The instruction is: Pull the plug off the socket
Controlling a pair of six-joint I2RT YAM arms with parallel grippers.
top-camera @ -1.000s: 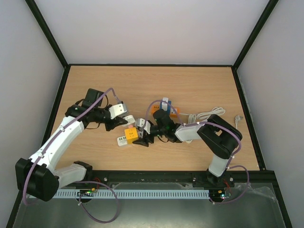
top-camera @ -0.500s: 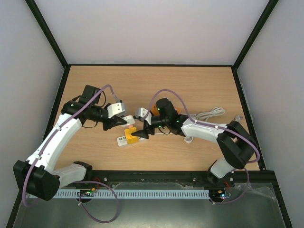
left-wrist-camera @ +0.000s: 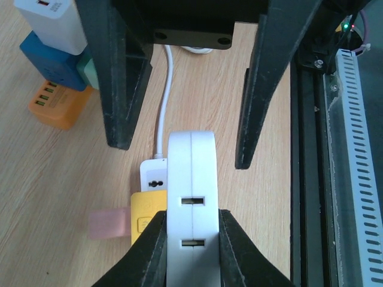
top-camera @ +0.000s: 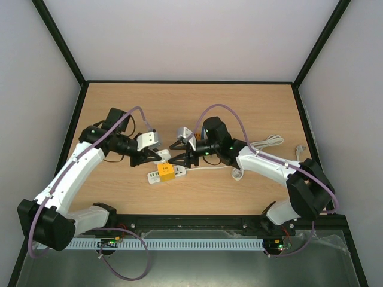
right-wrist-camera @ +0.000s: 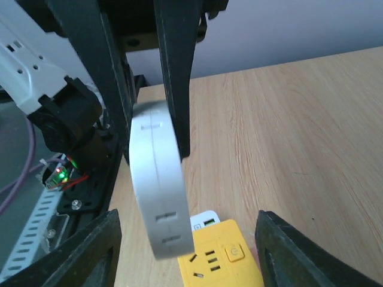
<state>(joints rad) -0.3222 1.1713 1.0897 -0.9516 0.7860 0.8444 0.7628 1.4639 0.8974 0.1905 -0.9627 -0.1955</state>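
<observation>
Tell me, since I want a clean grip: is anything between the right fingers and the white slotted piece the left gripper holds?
Nothing visible does. The right fingers flank the far end of the white slotted piece, open gaps on both sides; the left fingers clamp its near end.

White plug (left-wrist-camera: pixel 191 197) cut off at btm edge; pink blob (left-wrist-camera: pixel 109 223) too blurry.
</observation>
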